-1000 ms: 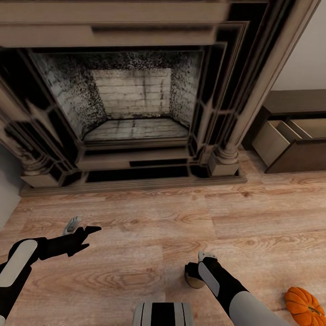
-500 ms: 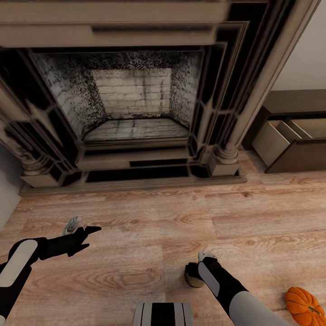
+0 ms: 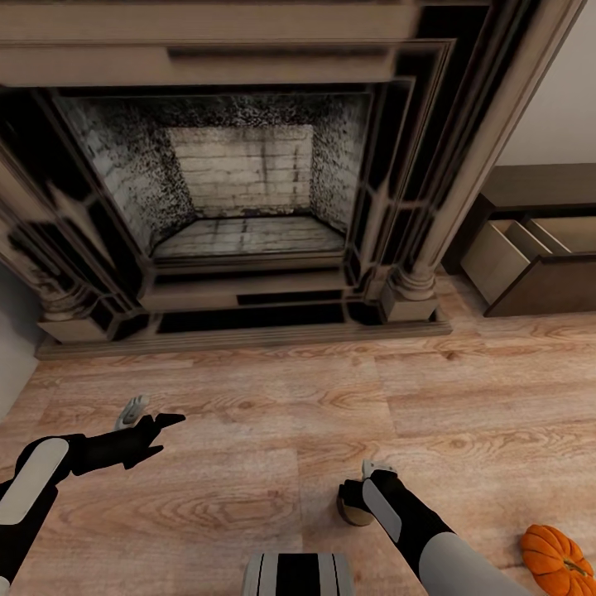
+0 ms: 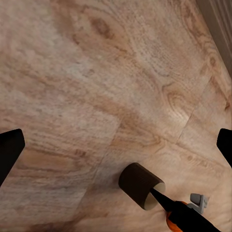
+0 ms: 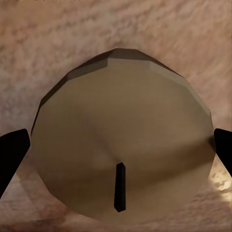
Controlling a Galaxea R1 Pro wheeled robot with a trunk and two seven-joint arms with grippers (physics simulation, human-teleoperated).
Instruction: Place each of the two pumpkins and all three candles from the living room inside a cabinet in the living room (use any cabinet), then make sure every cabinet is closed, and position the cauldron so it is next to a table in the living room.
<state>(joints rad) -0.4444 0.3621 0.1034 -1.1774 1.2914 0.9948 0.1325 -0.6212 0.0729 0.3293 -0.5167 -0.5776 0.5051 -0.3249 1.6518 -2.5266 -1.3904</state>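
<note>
One second on, nothing has moved: both arms, the camera and every object sit exactly where they did, a pause and not a step forward. The right gripper [image 3: 362,495] holds a candle [image 3: 356,515] above the wooden floor [image 3: 248,389], its fingers spread wide. In the right wrist view the two dark fingertips [image 5: 12,150] flank the candle's wick end with no gap at either side, so a grip has been taken. The left gripper [image 3: 151,415] hovers low over bare boards, also spread but holding nothing. One pumpkin [image 3: 559,559] lies on the floor just right of the robot's right arm. The cabinet [image 3: 538,189] stands right of the fireplace [image 3: 240,190], well apart from the candle, with a drawer [image 3: 505,257] pulled out and its pale inside showing. Judged from this, the candle pickup is done, and nothing shows stowed yet.
</note>
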